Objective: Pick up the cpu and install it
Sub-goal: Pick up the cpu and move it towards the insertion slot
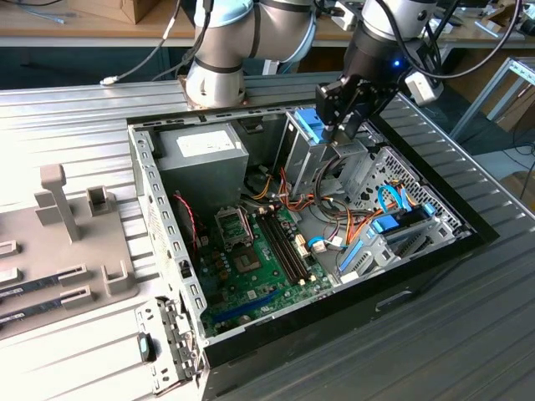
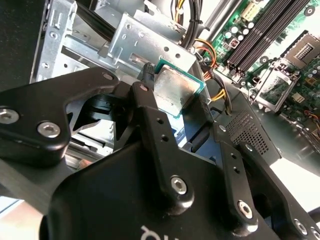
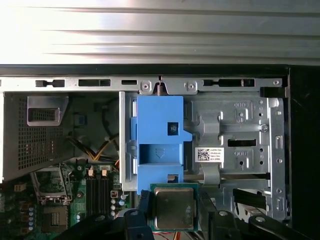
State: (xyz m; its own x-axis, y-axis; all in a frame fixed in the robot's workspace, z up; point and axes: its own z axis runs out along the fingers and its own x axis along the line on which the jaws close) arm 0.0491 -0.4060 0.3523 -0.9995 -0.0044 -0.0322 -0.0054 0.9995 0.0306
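Note:
The cpu (image 2: 175,91), a small square chip with a silvery top and a green rim, sits pinched between the black fingers (image 2: 145,95) of my gripper (image 2: 176,95). In the first wrist view the cpu (image 3: 173,207) hangs over the drive cage, just below the blue bracket, with the gripper (image 3: 173,212) shut on it. In the exterior view the gripper (image 1: 344,132) hovers above the metal drive cage at the back of the open computer case. The open cpu socket (image 1: 234,225) lies on the green motherboard toward the exterior view's left, apart from the gripper; it also shows in both wrist views (image 2: 275,85) (image 3: 50,182).
A blue bracket (image 3: 157,145) sits on the metal drive cage (image 1: 351,167). Orange and yellow cables (image 1: 292,196) cross between cage and motherboard. Memory slots (image 1: 284,242) lie beside the socket. A grey power supply (image 1: 201,150) fills the case corner. A grey fixture tray (image 1: 75,242) stands outside.

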